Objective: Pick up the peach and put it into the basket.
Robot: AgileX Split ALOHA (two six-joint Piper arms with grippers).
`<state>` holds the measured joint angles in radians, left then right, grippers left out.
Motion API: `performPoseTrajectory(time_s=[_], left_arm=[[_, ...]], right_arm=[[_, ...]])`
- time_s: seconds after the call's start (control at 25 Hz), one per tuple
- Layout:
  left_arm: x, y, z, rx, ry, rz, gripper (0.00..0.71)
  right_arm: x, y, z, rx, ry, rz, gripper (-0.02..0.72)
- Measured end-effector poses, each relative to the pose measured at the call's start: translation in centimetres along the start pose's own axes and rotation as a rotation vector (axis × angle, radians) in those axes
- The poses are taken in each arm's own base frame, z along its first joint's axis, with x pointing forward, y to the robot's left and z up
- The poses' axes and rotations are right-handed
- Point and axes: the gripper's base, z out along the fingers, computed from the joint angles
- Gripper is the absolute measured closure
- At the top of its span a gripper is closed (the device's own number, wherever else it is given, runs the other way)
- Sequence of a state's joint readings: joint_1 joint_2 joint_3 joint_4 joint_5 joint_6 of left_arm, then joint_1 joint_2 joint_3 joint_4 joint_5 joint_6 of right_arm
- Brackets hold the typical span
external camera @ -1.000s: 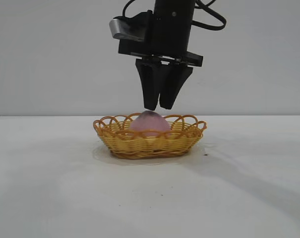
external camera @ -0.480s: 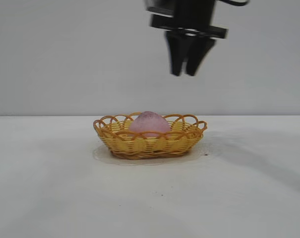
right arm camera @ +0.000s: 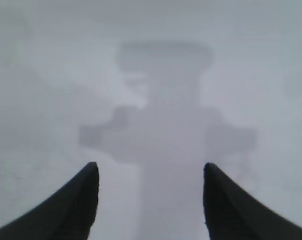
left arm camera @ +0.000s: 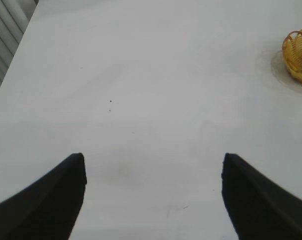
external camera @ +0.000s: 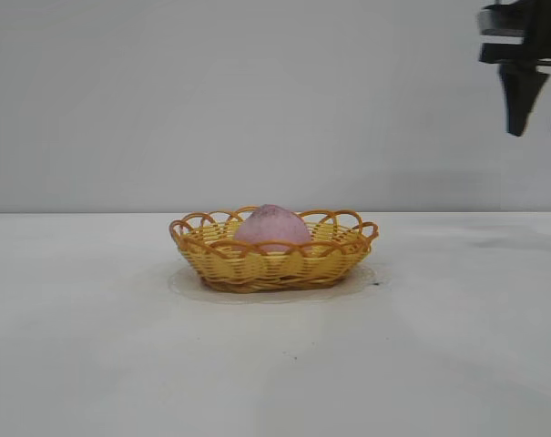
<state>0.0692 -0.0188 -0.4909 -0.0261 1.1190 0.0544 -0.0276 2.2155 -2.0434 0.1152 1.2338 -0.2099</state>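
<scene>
Exterior view: the peach [external camera: 272, 228] sits inside the wicker basket [external camera: 273, 264], so placing looks done; the right gripper [external camera: 539, 105] hangs high and well apart, fingers spread and empty. Left wrist view: the left gripper [left arm camera: 153, 197] is parked over bare table [left arm camera: 141, 75], fingers wide. Right wrist view: only its own shadow below; next, parking the arm seems all that is left

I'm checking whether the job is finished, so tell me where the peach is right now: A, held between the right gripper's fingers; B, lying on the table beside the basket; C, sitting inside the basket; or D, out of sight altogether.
C: the peach sits inside the basket, its pink top showing above the looped rim, while the right gripper hangs empty at the exterior view's upper right, far from it.
</scene>
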Motion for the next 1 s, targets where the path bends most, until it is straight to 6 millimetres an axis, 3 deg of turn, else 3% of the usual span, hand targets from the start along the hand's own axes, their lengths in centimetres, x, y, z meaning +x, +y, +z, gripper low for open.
performPoseTrajectory(time_s=[0.16,0.32,0.52,0.76,1.0], left_arm=[[0.0,0.0,0.0,0.000,0.000,0.000,0.185],[0.0,0.0,0.0,0.000,0.000,0.000,0.185],[0.0,0.0,0.0,0.000,0.000,0.000,0.185],[0.0,0.0,0.0,0.000,0.000,0.000,0.185],[0.0,0.0,0.0,0.000,0.000,0.000,0.185]], right_arm=[[0.1,-0.4,-1.6,0.006,-0.028,0.019,0.307],[0.6,0.3,-5.7,0.010,-0.101,0.011,0.307],[3.2,1.4,-11.2,0.019,-0.168,0.006,0.307],[9.7,3.3,-17.5,0.028,-0.220,0.001,0.307],[18.8,5.3,-20.0,0.027,-0.220,0.004,0.307]])
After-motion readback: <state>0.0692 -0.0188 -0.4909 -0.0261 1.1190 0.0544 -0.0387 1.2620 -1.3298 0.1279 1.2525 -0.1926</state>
